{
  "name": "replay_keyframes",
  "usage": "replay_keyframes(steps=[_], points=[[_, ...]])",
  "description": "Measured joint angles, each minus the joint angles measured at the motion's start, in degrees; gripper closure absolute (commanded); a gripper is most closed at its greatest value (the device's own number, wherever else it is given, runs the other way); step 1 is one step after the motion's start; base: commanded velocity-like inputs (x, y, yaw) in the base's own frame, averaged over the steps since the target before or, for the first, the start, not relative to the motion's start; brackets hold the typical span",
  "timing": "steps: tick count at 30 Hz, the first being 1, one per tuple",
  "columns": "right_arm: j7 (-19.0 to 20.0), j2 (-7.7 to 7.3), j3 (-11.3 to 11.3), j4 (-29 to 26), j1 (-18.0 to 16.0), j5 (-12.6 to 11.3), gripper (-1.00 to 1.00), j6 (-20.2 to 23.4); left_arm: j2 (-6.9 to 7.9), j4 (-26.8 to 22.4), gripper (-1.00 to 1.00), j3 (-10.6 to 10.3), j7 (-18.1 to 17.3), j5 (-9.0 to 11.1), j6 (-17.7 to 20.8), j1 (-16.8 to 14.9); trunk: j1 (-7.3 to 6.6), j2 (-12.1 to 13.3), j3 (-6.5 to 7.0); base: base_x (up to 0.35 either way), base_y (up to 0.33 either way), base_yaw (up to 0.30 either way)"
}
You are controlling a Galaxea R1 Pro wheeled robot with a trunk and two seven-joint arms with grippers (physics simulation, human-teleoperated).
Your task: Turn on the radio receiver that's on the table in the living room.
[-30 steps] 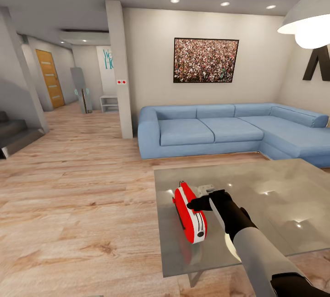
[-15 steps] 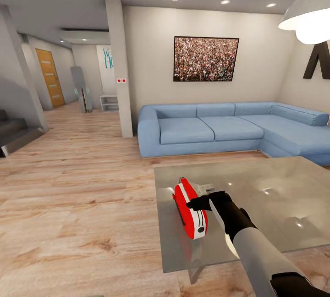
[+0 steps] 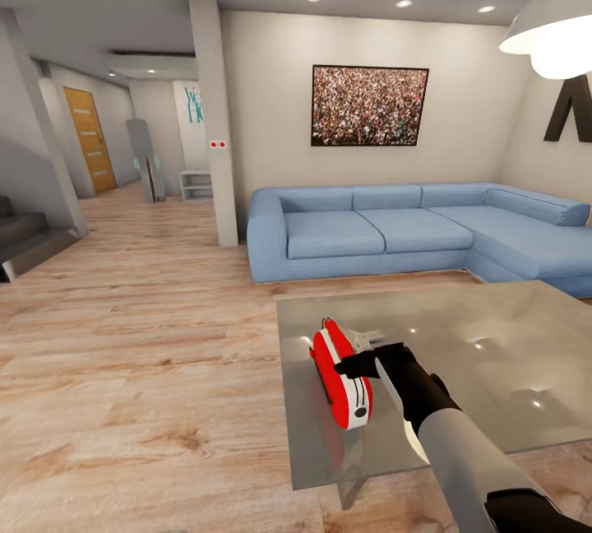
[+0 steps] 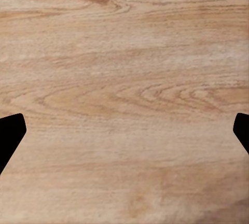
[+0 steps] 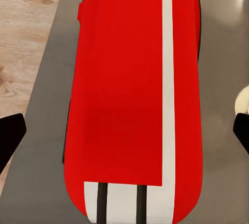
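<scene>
Radio receiver (image 3: 340, 379) stands on edge near table (image 3: 493, 336) front-left corner. Right gripper (image 3: 349, 366) is over its top, fingers wide, likely seeking switch. Left gripper (image 4: 124, 133) wide over floor (image 4: 124, 53), idle.

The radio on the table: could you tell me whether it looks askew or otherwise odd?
Yes. The radio stands on its narrow edge near the table's left front corner, set at an angle to the table's edges. The right hand is above it. No damage or spill shows.
</scene>
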Motion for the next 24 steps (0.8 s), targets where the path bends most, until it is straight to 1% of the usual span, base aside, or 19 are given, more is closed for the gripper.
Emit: replay_keyframes(steps=[13, 16, 20, 24], points=[[0.0, -0.01, -0.1, 0.1, 0.0, 0.0, -1.00, 0.0, -0.14, 0.0, -1.00, 0.0, -0.4, 0.4, 0.0, 0.0, 0.00, 0.0, 0.00, 0.000, 0.000, 0.000], [0.0, 0.00, -0.1, 0.1, 0.0, 0.0, -1.00, 0.0, -0.53, 0.0, -1.00, 0.1, -0.5, 0.6, 0.0, 0.0, 0.00, 0.0, 0.00, 0.000, 0.000, 0.000], [0.0, -0.01, -0.1, 0.1, 0.0, 0.0, -1.00, 0.0, -0.68, 0.0, -1.00, 0.1, -0.5, 0.7, -0.1, 0.0, 0.87, -1.6, -0.71, 0.000, 0.000, 0.000], [0.0, 0.00, -0.1, 0.0, 0.0, 0.0, -1.00, 0.0, -0.81, 0.0, -1.00, 0.2, -0.4, 0.7, -0.3, 0.0, 0.88, -1.6, -0.72, 0.000, 0.000, 0.000]])
